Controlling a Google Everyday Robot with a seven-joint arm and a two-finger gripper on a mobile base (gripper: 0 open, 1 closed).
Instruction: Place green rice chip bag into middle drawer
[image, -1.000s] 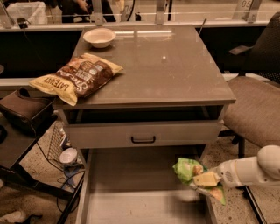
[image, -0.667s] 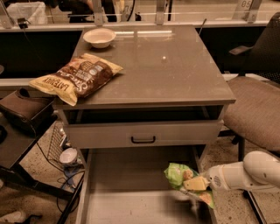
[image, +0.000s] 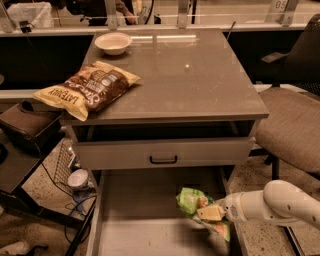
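Note:
The green rice chip bag (image: 191, 200) is held at its right end by my gripper (image: 210, 214), which reaches in from the right on a white arm (image: 280, 202). The fingers are starting to open on the bag. The bag hangs over the right part of the middle drawer (image: 140, 210), a wide shallow grey tray pulled out below the cabinet. The bag's lower end (image: 222, 230) hangs down near the drawer's right wall.
A pale drawer front with a black handle (image: 163, 160) sits above the open tray. On the cabinet top (image: 200, 75) lie a brown-and-yellow chip bag (image: 87, 90) and a white bowl (image: 113, 43). An office chair (image: 292, 120) stands right; clutter and cables (image: 70, 175) lie left.
My gripper has carried the green bag leftward and slightly down, further over the open drawer tray. Nothing else has moved.

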